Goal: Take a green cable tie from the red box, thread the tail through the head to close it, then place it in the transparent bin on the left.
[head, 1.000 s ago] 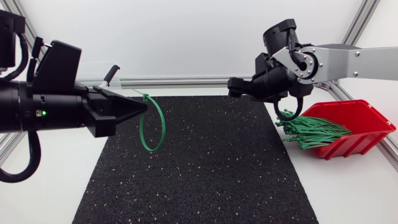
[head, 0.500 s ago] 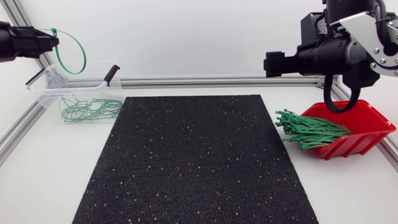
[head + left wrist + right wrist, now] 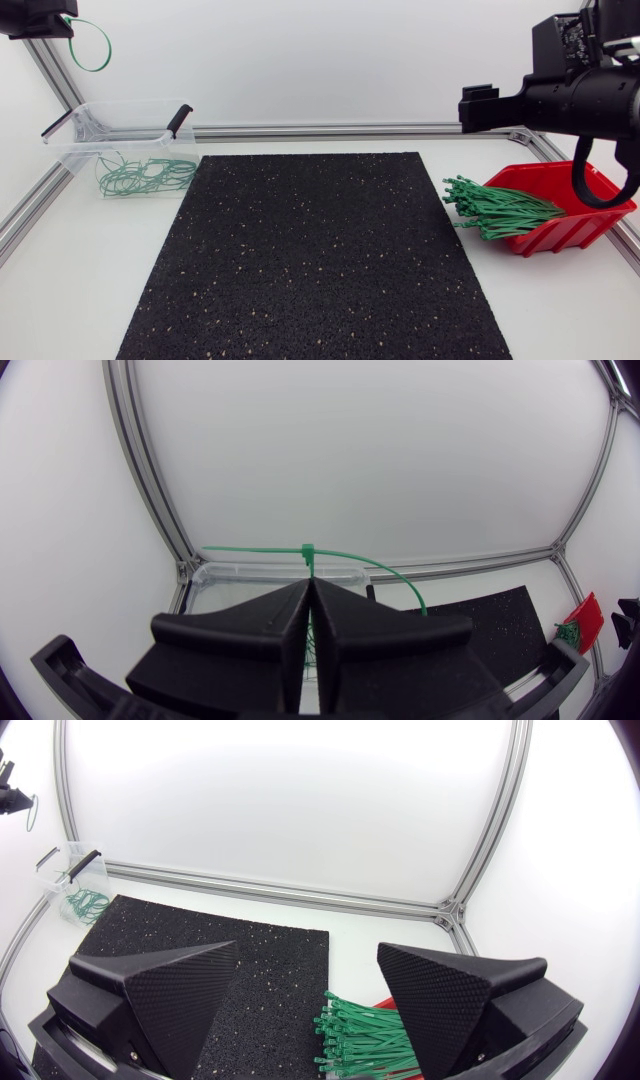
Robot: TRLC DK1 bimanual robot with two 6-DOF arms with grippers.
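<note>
Green is the tie we hold. It is a closed loop, with its tail run through its head. Our left gripper has its two fingers pressed together on the strap. The head pokes out just past the tips, and the rest of the loop curves off to one side. In the head view this gripper sits in the upper left corner of the frame. The loop hangs from it in the air, higher in the frame than the bin. From the left wrist, the bin lies ahead of and below the fingers.

The bin is clear plastic with black clips on its rim. It stands on the white table at the left of the frame, just beside the far left corner of the black mat. On its bottom lies a small heap of green loops.

The red box stands at the right of the frame, just beside the mat, with its open front facing the mat. A thick bundle of straight green ties lies in it. Their ends stick out of the front as far as the mat's edge.

Our right gripper is in the upper right of the frame, higher than the box. Its fingers stand wide apart with nothing between them.
</note>
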